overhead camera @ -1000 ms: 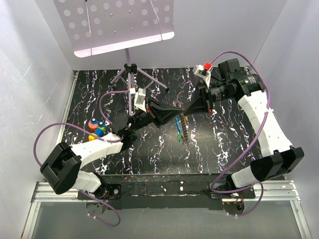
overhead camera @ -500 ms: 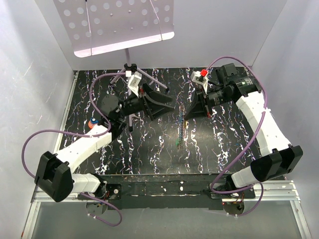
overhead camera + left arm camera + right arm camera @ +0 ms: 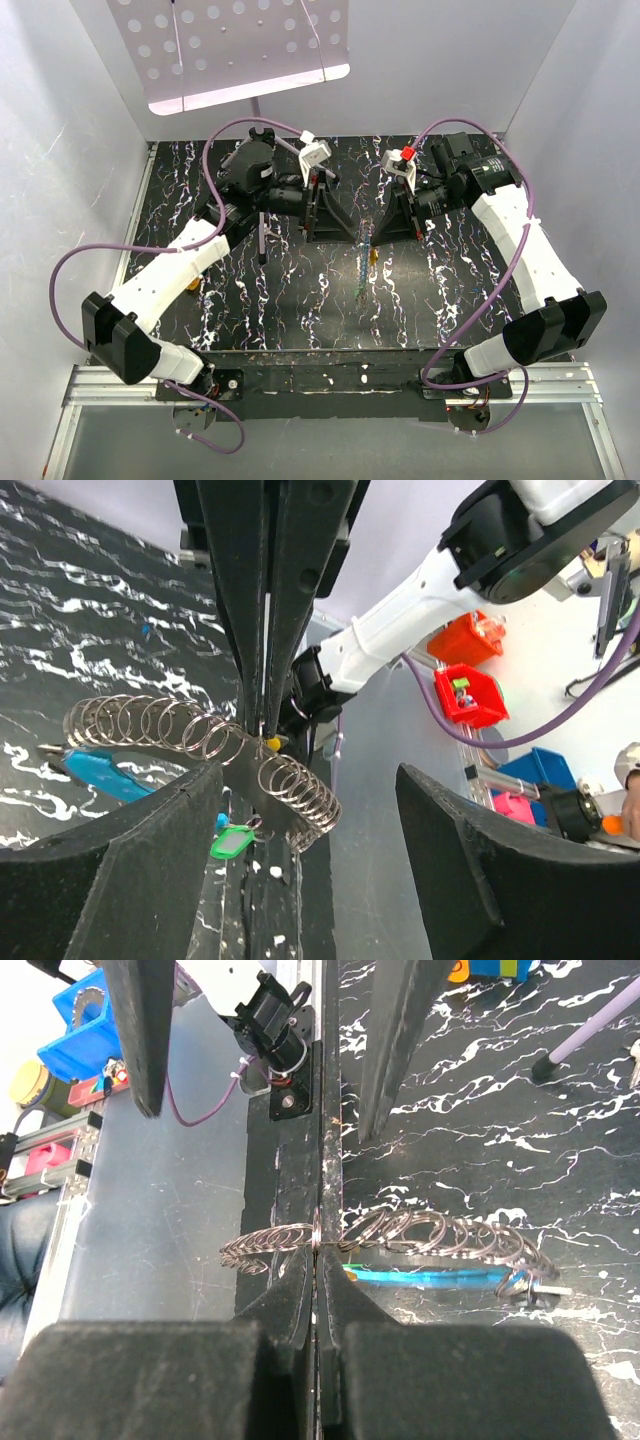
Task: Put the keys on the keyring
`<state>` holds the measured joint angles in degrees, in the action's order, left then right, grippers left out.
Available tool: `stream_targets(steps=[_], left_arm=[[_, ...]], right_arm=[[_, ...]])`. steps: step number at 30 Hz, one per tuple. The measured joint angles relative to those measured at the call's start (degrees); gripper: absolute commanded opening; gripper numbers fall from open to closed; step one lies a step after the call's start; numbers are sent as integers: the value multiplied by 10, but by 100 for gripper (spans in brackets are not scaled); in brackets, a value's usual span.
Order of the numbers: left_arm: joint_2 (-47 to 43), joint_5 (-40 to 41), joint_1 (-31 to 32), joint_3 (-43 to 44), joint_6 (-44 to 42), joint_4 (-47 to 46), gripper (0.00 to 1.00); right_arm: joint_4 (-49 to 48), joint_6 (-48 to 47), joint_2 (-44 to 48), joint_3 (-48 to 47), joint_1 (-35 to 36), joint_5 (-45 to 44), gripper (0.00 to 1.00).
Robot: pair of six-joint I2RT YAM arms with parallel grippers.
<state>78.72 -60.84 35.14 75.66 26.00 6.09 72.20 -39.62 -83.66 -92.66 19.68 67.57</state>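
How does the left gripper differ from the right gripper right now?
The left gripper is open, its fingers spread wide; the right gripper is shut. The left gripper holds nothing, while the right gripper pinches the chain of key rings, which dangles from it. Both are raised above the black table and point towards each other.

Bright, even light comes from above; the white walls (image 3: 60,150) glow, and the dark bench (image 3: 300,310) holds faint shadows. Wrist views are soft nearest the lens.
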Motion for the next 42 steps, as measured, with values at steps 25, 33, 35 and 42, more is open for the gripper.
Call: stream_targets(steps=[25, 33, 35, 42], left_arm=[[65, 81, 56, 87, -145, 218, 44], [35, 105, 37, 85, -169, 233, 47], [23, 90, 31, 77, -151, 206, 47], [24, 39, 31, 61, -79, 113, 45]], right_arm=[[2, -9, 0, 16, 2, 3, 1], [2, -9, 0, 17, 2, 4, 1], [2, -9, -1, 17, 2, 5, 1], [2, -9, -2, 17, 2, 6, 1]])
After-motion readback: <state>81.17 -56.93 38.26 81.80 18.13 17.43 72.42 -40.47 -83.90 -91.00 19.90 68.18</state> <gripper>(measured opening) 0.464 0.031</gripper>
